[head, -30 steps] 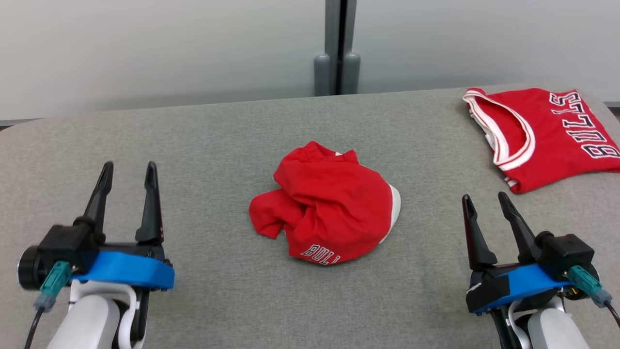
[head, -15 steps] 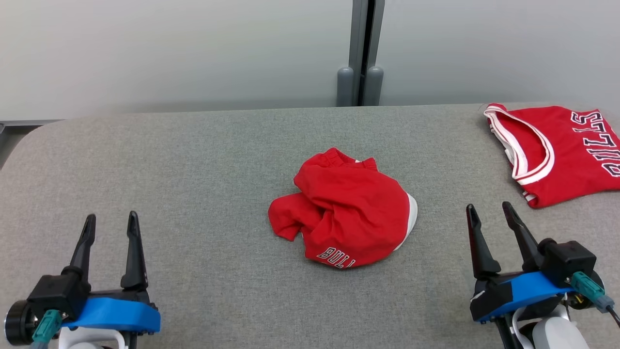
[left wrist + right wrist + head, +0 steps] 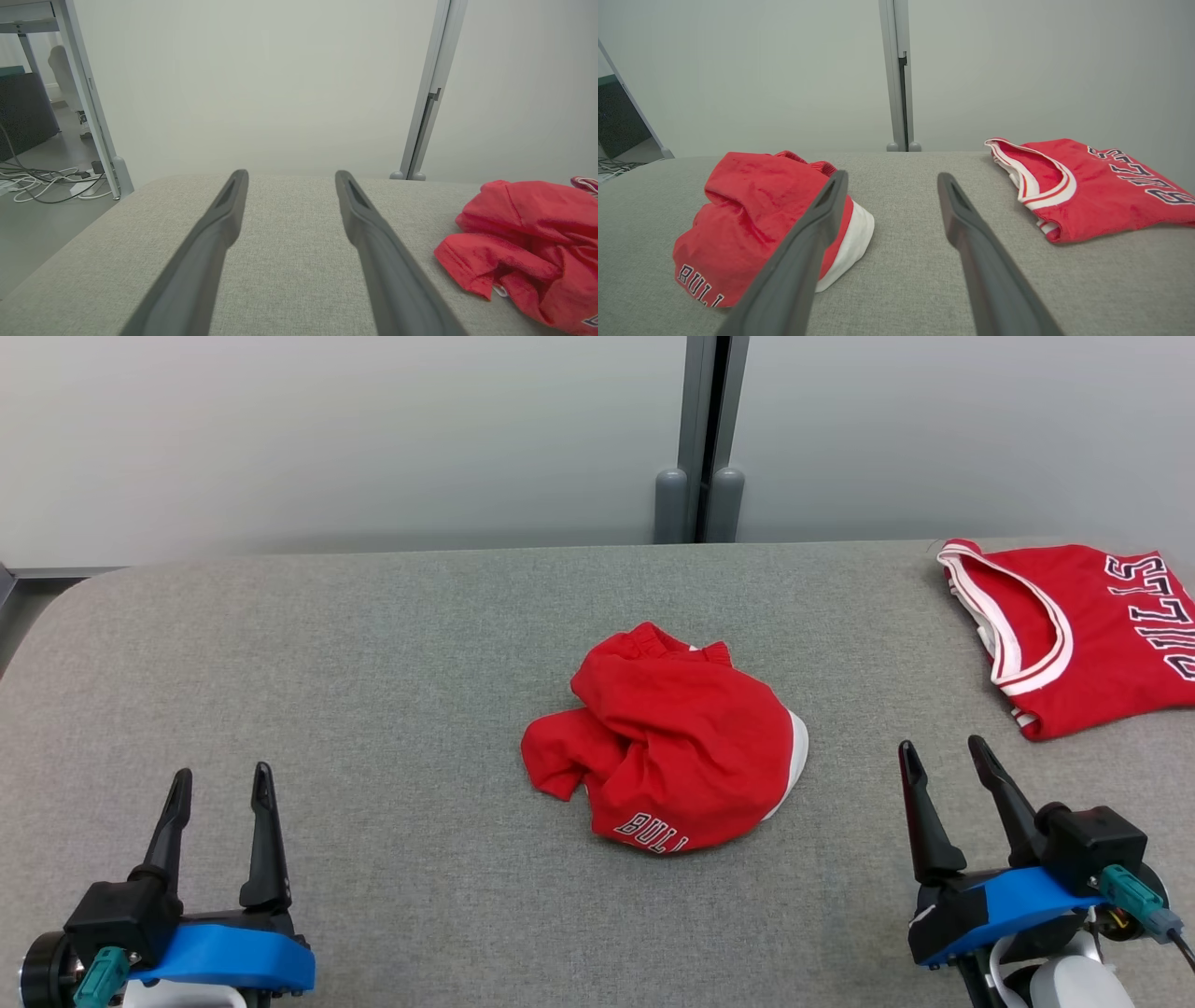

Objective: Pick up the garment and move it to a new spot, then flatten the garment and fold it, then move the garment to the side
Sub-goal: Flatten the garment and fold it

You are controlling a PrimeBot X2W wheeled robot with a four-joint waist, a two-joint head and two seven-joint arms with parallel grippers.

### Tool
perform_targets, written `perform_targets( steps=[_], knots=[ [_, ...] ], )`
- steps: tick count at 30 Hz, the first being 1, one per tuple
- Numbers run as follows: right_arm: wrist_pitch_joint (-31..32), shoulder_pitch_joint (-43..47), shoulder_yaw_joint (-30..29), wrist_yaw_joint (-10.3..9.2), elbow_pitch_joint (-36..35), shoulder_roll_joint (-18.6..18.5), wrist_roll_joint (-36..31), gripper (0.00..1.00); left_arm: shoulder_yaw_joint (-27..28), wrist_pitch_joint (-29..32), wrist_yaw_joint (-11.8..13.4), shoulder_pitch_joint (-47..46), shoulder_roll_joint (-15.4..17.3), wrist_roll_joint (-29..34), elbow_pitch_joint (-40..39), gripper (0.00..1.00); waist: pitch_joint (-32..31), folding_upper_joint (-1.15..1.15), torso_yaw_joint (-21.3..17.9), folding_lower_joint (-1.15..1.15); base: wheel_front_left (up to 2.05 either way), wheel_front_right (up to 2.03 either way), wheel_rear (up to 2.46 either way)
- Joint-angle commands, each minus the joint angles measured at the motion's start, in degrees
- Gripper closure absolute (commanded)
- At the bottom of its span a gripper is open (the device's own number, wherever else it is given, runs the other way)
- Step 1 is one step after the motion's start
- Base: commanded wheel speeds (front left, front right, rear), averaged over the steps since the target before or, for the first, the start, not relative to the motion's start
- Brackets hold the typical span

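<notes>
Garment [image 3: 667, 761] well inside table [image 3: 373, 644] edges

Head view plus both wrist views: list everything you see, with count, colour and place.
table: 1, grey fabric, before the robot
crumpled garment: 1, red with white trim, table's middle
jersey: 1, red with white trim, flat at the table's far right
partition post: 1, grey, behind the table
cables: several, white and black, floor left of the table
left tool: 1, dark fingers, open, empty, lower left
right tool: 1, dark fingers, open, empty, lower right
</notes>
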Motion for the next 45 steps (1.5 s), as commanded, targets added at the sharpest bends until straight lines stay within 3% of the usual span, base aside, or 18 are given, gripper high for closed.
perform_targets(
  steps=[1,15,28,33,45],
  knots=[
    [0.20,0.46,-0.04,0.01,-0.20,-0.06,-0.34,0.00,0.31,-0.26,-0.26,0.39,-0.02,0.50,0.18,0.00,-0.04,0.00,-0.02,0.00,0.00,0.00,0.00],
    [0.66,0.19,-0.02,0.01,0.12,-0.06,-0.35,0.00,2.26,-0.26,-1.75,0.48,-1.42,2.39,1.03,0.00,-0.30,0.00,0.07,0.00,0.00,0.00,0.00],
    [3.19,-14.26,3.75,0.01,3.44,-0.08,-5.83,0.00,2.52,-0.26,-3.34,-2.00,-2.61,3.84,1.29,0.00,1.90,0.00,2.12,0.00,0.00,0.00,0.00],
    [4.32,-19.12,3.39,0.01,10.40,-0.87,-7.06,0.00,2.40,-0.26,-4.05,-3.23,-3.00,4.15,1.82,0.00,3.16,0.00,3.74,0.00,0.00,0.00,0.00],
    [2.39,-25.42,1.00,0.01,35.81,-3.32,-8.45,0.00,2.30,-0.26,-5.59,-6.06,-4.41,4.90,3.25,0.00,6.39,0.00,8.38,0.00,0.00,0.00,0.00]
  ],
)
